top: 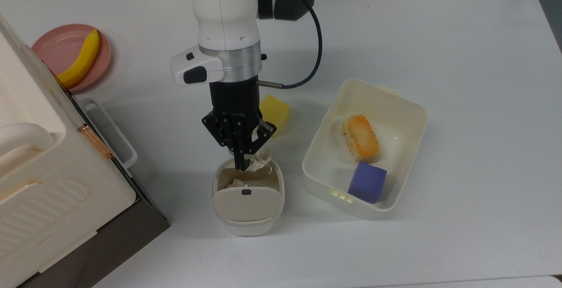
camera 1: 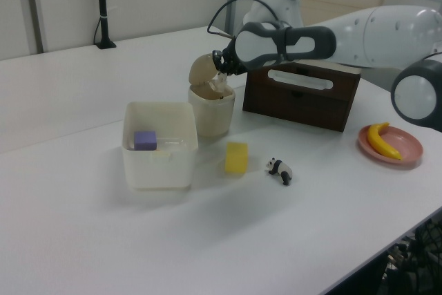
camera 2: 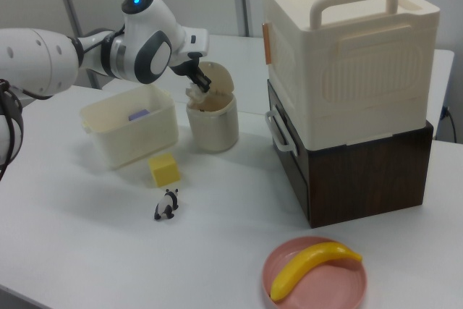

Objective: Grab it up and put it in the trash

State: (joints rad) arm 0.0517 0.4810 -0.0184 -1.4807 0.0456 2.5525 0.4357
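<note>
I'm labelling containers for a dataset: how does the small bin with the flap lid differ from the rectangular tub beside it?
The bin is rounded and narrow, with a flap lid tipped open; the tub is rectangular, wider and has no lid. The bin holds crumpled tissue, and the gripper holds another tissue wad at its rim; the tub holds a bread piece and a purple cube. Both are cream-white.

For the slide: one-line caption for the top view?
Pincer holds the tissue wad over the open trash bin, beside the yellow cube and tub.
</note>
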